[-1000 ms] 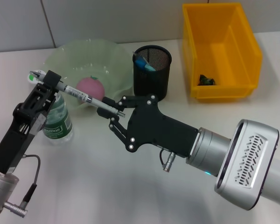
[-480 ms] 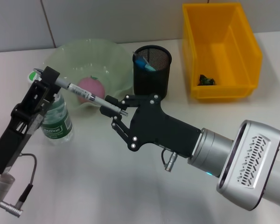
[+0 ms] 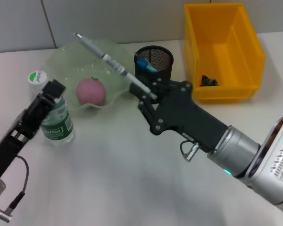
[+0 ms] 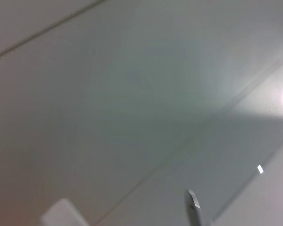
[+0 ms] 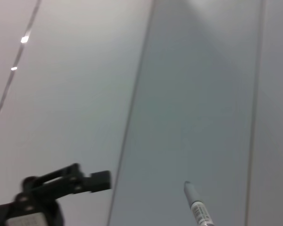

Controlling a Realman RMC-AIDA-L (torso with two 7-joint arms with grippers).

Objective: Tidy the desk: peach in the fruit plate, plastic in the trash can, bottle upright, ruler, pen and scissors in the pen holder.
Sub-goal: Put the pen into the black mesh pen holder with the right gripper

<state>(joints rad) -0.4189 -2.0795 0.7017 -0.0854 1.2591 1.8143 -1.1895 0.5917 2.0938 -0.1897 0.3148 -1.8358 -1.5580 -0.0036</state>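
Right jaws clamped on pen point(image 3: 114, 63) near its lower end, just in front of holder point(image 3: 153, 70); pen slanting up and away over plate point(image 3: 68, 54), tip high. Right gripper point(image 3: 148, 94) raised off desk point(image 3: 113, 179). Left jaws: wide open; left gripper point(image 3: 49, 92) empty-looking, held in front of bottle point(image 3: 54, 115). Bottle upright beside plate. Peach point(image 3: 90, 91) in plate. Blue item in holder. Dark scrap point(image 3: 207, 81) in yellow bin point(image 3: 224, 49). Pen tip point(image 5: 195, 205) visible in right wrist view.
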